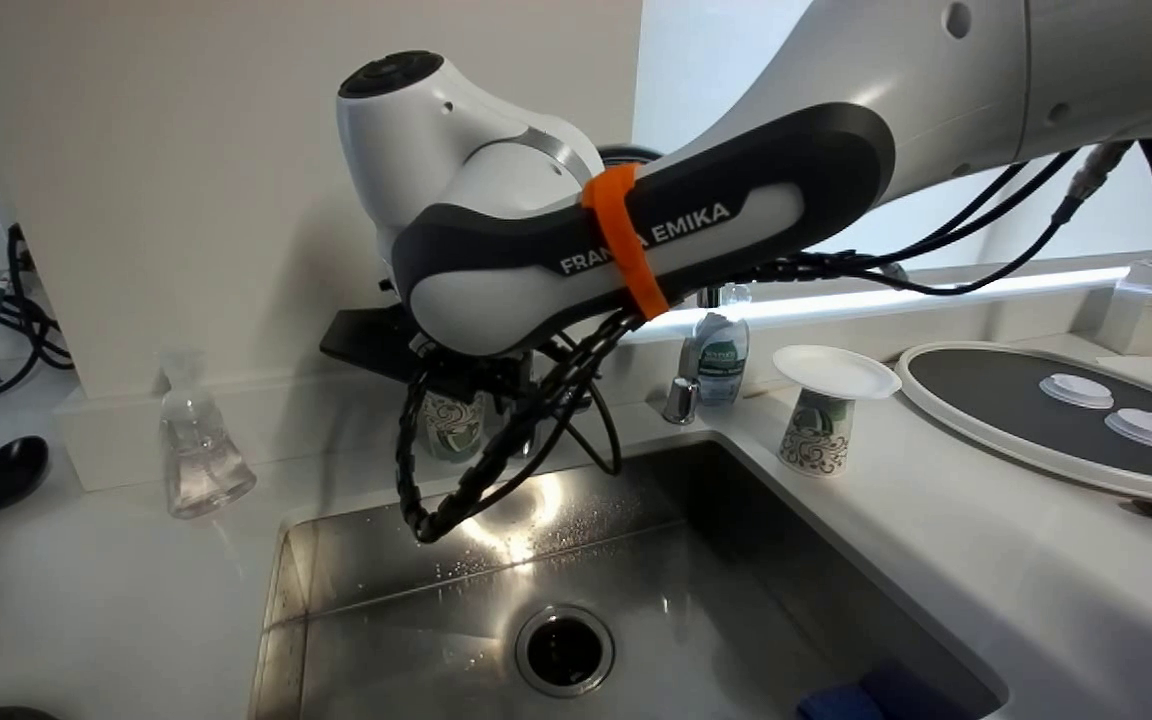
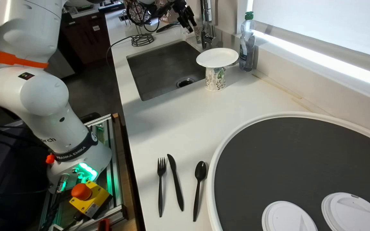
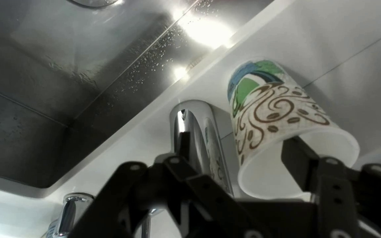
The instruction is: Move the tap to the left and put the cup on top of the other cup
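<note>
I've got my tool (image 3: 240,148) with jaws partly apart, no grip showing; one jaw overlaps the mouth of the patterned paper cup (image 3: 270,114), inside or above I can't tell. Cup's just ahead, long axis running my way; beyond the opposite jaw, the chrome tap (image 3: 202,137).

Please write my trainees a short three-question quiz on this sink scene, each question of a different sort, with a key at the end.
1. Multiple choice. In the wrist view, how do the jaws of the gripper stand? A: shut together; B: apart; C: out of sight.
2. True or false. The paper cup beside the tap stands with its mouth up.
3. Short answer. In both exterior views, what rests on top of the other paper cup?

Key
1. B
2. True
3. A round white plate
</note>
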`<state>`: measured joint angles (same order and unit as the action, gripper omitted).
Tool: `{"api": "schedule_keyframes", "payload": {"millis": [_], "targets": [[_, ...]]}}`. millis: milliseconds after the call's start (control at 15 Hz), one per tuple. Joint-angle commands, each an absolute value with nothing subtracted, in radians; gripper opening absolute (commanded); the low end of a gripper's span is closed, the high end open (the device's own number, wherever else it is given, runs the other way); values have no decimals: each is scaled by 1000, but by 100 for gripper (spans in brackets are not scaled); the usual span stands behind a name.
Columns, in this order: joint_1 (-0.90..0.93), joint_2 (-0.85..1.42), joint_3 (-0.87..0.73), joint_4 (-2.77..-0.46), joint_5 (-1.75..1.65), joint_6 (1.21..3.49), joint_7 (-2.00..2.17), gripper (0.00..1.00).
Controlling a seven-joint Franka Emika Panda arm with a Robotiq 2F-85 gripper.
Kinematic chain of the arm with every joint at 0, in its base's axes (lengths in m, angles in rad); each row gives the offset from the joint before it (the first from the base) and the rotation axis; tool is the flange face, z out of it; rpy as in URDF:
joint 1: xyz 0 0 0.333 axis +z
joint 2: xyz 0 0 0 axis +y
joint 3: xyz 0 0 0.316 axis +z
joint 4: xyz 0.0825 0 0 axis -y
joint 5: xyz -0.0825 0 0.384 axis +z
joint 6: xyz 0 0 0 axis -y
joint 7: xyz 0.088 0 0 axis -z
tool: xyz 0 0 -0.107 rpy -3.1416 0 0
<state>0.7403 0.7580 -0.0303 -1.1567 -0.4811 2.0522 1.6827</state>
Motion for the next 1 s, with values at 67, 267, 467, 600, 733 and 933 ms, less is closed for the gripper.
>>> {"api": "schedule_keyframes", "payload": {"millis": [67, 267, 467, 600, 733, 933], "targets": [[754, 793, -40, -1105, -486, 2021, 1709, 50], [754, 794, -41, -1105, -485, 2021, 1710, 26], [753, 797, -39, -1103, -484, 2020, 1708, 4], [753, 797, -39, -1102, -483, 2021, 1706, 0], [752, 796, -38, -1099, -484, 2023, 1702, 0], [746, 789, -31, -1101, -477, 2035, 1691, 1]]}}
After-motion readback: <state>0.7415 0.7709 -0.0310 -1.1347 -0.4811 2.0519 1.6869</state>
